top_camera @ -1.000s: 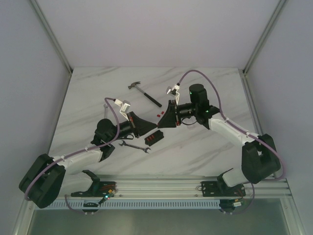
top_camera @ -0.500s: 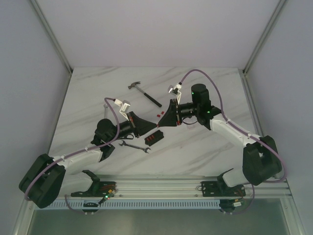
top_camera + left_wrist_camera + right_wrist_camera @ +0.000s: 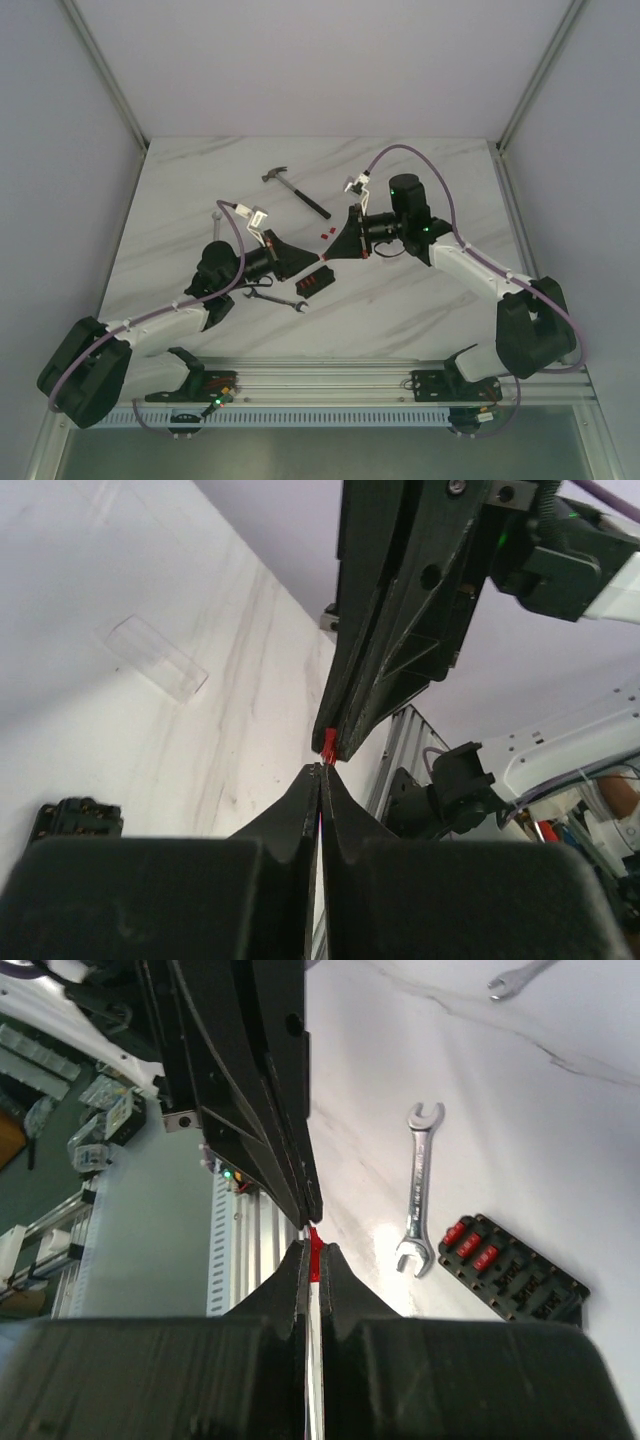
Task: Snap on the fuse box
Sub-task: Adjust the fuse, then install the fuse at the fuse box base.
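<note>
1. Overhead, from the top camera: left gripper (image 3: 314,257) and right gripper (image 3: 329,255) set tip to tip, nose against nose, above the white marble-patterned table (image 3: 200,200). Just beneath the meeting point in this view, flat on the table with its fuse rows up, the small black rectangular plastic fuse box (image 3: 317,279); presumably placed so for a short drop into an open slot. Just beside the box on the near side, a silver open-ended wrench (image 3: 275,298). Farther back, clear of the work, a black-handled hammer (image 3: 298,192) and tiny loose red pieces (image 3: 326,233).
2. Next, from the left wrist: left fingers (image 3: 300,800) pressed together with no gap, tips touching the lower end of a small red plastic fuse (image 3: 328,743); any hold on it by this pair impossible to tell. Fuse box at the lower left edge, well apart from the tips. Loose on the table, a clear flat rectangular plastic piece (image 3: 152,658), possibly the cover to be snapped on.
3. Last, from the right wrist: right fingers (image 3: 335,1270) closed firmly on the red fuse, pinched edge-on between the pads. Judged a mid-air hand-over, for re-orienting the fuse before seating. Fuse box at lower right, beside the wrench, a few red fuses at one end, the other slots dark.
</note>
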Action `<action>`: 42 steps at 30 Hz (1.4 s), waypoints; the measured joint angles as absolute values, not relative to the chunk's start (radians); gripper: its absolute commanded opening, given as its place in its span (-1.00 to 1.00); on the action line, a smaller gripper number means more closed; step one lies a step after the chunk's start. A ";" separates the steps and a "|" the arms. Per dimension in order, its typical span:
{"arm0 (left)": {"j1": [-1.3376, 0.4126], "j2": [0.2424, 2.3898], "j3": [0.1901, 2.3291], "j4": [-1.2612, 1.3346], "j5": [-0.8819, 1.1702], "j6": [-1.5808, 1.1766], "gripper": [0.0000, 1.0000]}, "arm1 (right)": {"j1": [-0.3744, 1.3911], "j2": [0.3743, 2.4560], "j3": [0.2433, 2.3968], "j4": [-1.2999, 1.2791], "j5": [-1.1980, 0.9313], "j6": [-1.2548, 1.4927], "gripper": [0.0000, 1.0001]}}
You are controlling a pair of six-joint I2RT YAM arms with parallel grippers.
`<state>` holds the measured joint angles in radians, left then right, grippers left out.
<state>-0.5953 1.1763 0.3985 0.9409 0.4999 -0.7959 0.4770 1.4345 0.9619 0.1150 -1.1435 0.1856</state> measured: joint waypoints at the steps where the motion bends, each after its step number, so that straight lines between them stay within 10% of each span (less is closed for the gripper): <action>1: -0.595 1.169 0.398 0.912 0.491 -0.791 -0.64 | 0.477 1.435 0.962 0.102 -1.127 0.181 -1.00; 16: -0.548 1.187 0.435 0.412 0.263 -0.727 -0.02 | 0.633 1.484 1.098 -0.237 -0.586 0.126 -1.00; 42: -0.477 1.738 0.700 0.470 0.557 -0.686 -0.30 | 0.780 1.723 1.277 -0.514 -0.056 0.220 -1.00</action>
